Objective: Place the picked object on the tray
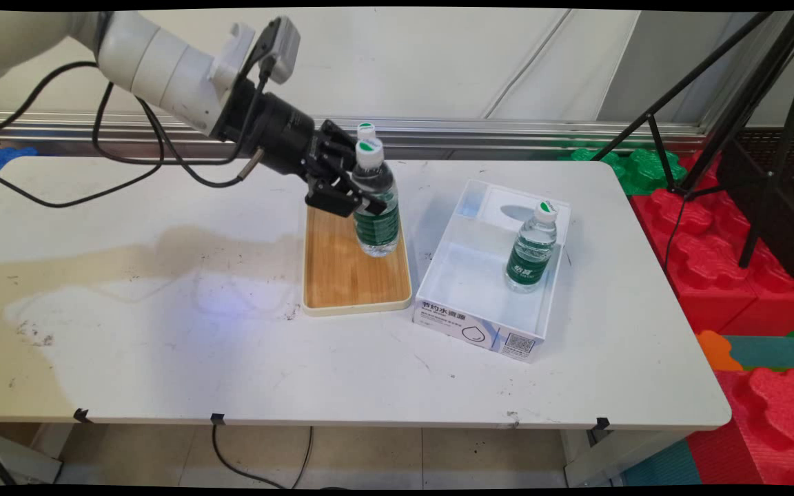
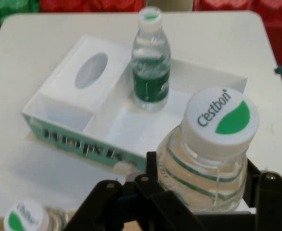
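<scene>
So the gripper (image 1: pixel 362 196) was clamped round the middle of a bottle (image 1: pixel 375 224) over the far right part of the wooden tray (image 1: pixel 342 275), fingers tight on both its sides. Honestly couldn't tell if its base was touching the tray or just off it. A second bottle (image 1: pixel 366 129) peeked out right behind it at the tray's far edge. A third one (image 1: pixel 533 251) stood upright in the white box (image 1: pixel 480 320) just beside the tray's right edge, toward the table's (image 1: pixel 231 358) right side.

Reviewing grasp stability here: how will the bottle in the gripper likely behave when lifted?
The bottle looks full, so probably heavy for its size. Its clear ribbed plastic may flex and slip in the gripper. Tall and narrow, it could tip on the wooden tray.
</scene>
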Tool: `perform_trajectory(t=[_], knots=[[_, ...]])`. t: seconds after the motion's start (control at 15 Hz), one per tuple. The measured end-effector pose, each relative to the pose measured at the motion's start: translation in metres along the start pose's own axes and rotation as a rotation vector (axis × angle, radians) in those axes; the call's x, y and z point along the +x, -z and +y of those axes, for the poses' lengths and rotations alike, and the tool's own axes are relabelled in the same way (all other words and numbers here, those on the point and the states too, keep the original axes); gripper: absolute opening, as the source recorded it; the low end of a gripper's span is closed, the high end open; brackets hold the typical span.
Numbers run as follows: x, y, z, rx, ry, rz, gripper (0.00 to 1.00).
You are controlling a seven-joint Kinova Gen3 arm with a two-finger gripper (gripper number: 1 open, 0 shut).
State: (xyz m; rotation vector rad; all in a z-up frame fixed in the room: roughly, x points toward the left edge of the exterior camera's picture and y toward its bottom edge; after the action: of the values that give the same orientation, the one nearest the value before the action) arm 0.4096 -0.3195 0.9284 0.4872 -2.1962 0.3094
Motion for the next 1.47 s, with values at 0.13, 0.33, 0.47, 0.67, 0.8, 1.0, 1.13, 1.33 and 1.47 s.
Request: perform_trajectory(t=[0.13,0.33,0.47,0.67,0.8,1.0,1.13,1.33,1.47], knots=[[-0.010,-0.004,-0.004,0.002,0.006,-0.014,0.00],[-0.030,-0.015,-0.009,0.000,0.014,-0.040,0.00],[-0.042,-0.024,-0.012,-0.001,0.016,-0.055,0.00],[-0.052,-0.036,-0.016,-0.001,0.018,-0.063,0.00],[-0.057,-0.044,-0.017,-0.001,0.019,-0.064,0.00],[-0.064,-0.060,-0.018,-0.005,0.026,-0.064,0.00],[-0.068,-0.069,-0.018,-0.008,0.035,-0.062,0.00],[-0.072,-0.077,-0.018,-0.008,0.047,-0.060,0.00],[-0.076,-0.081,-0.018,-0.008,0.055,-0.059,0.00]])
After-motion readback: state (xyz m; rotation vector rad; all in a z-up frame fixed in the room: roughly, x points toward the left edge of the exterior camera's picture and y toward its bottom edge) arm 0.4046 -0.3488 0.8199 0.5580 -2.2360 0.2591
